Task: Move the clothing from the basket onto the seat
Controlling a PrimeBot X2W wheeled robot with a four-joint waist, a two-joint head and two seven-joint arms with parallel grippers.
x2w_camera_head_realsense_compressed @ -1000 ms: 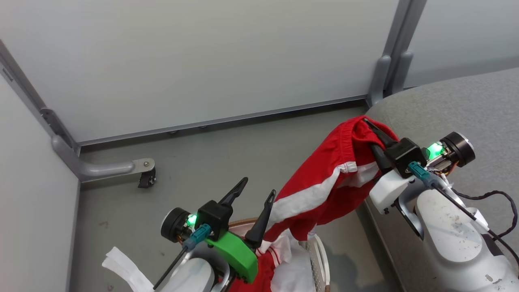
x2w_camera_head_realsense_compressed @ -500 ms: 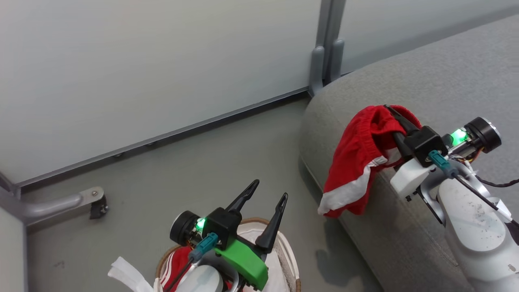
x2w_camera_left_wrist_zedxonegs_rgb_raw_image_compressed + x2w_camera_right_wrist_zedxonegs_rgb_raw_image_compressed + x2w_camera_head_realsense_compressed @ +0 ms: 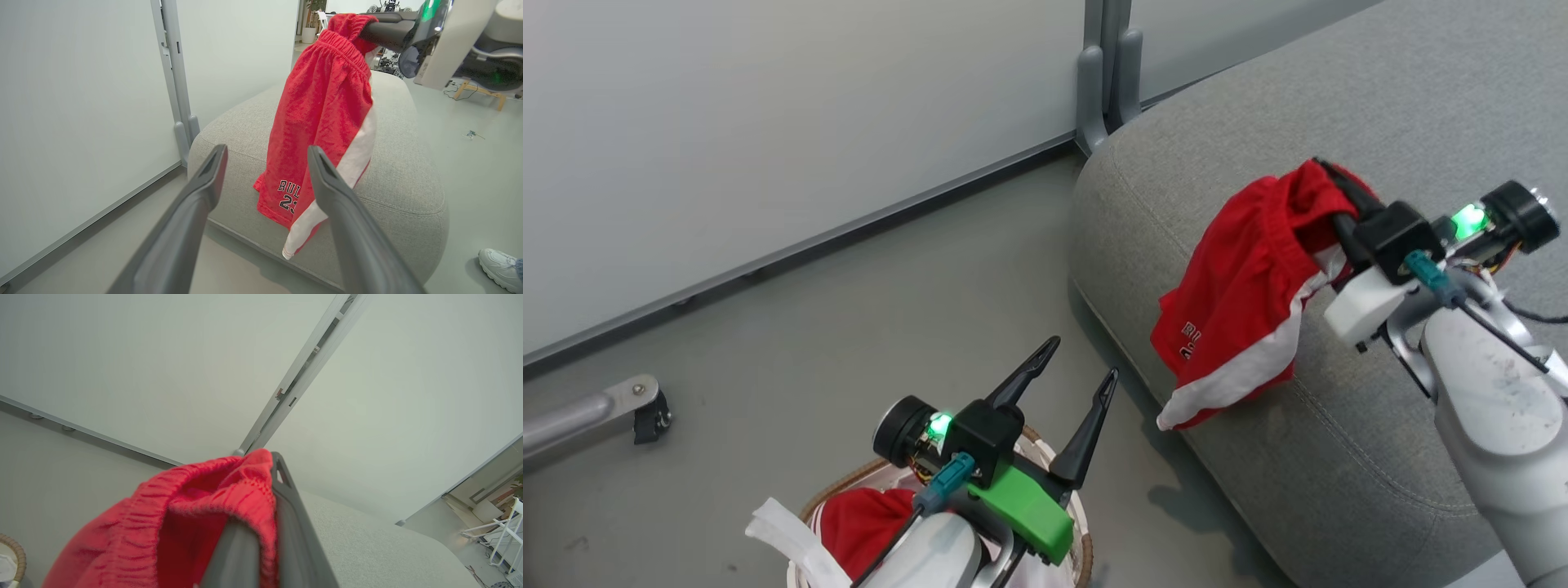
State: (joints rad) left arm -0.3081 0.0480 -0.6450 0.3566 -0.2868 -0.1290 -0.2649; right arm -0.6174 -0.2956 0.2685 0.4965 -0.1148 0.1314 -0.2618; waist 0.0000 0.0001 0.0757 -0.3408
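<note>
My right gripper [image 3: 1327, 175] is shut on the elastic waistband of red shorts [image 3: 1241, 302] with a white side panel. The shorts hang over the rounded front corner of the grey seat [image 3: 1380, 457], their hem lying against its edge. In the right wrist view the bunched waistband [image 3: 196, 522] wraps the shut fingers [image 3: 286, 506]. My left gripper [image 3: 1083, 359] stands open and empty above the basket [image 3: 1082, 547], where more red clothing [image 3: 858, 523] lies. The left wrist view looks between its open fingers [image 3: 212, 163] at the hanging shorts [image 3: 322, 102] and the seat [image 3: 400, 163].
Pale partition walls with a grey post [image 3: 1104, 73] stand behind the seat. A grey foot with a caster [image 3: 645, 408] sits on the floor at the left. A white cloth strip [image 3: 784, 539] is fixed to my left arm. A person's shoe [image 3: 496, 261] is on the floor beyond the seat.
The head camera has swung to the right. My right gripper has carried the shorts from above the basket to over the seat's corner. The left gripper stays open above the basket.
</note>
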